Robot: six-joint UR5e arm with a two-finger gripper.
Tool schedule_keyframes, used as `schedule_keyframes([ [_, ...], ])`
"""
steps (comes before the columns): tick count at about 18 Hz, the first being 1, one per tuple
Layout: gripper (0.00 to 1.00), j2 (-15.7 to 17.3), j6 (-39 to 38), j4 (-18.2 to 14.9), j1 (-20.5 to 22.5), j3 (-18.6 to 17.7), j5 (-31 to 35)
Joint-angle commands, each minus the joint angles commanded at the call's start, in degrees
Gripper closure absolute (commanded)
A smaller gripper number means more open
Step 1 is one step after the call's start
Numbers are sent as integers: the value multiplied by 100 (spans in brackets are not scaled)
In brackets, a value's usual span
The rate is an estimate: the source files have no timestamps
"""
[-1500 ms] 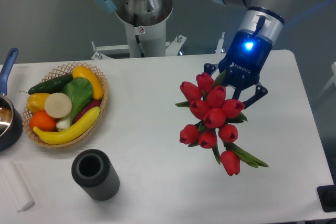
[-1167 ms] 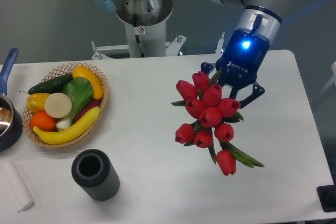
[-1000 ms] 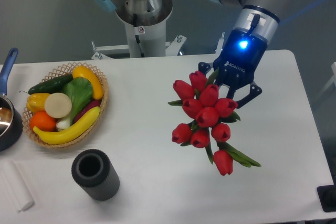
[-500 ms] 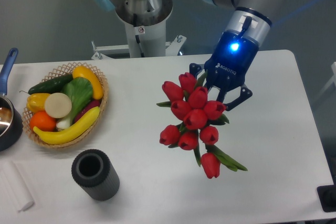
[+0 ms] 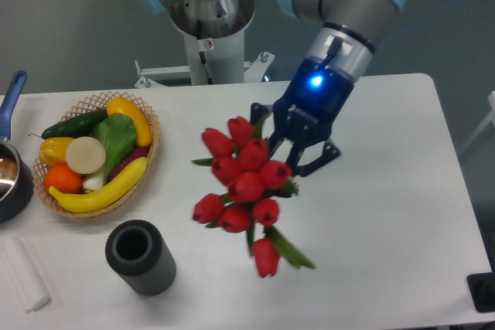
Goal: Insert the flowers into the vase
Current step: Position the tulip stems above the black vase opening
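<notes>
The flowers, a bunch of red tulips with green leaves, hang in the air over the middle of the table. My gripper is shut on their stems, which the blooms mostly hide. The vase, a dark grey ribbed cylinder with an open round mouth, stands upright near the table's front left. The bunch is to the right of the vase and above it, roughly a bunch's width away.
A wicker basket of fruit and vegetables sits at the left. A dark pot with a blue handle is at the left edge. A white block lies at the front left corner. The robot's base column rises at the back.
The gripper has carried the flowers steadily leftward and slightly toward the front, nearer the vase. The vase and basket have not moved.
</notes>
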Motion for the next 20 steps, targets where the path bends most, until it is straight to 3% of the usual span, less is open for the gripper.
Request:
schedule_keyframes([
  [10,67,-255,62,123,-483,106,-1405],
  [14,67,-369,62,124,-502,114,-2328],
  [20,67,-492,62,124,-607,44,-2725],
])
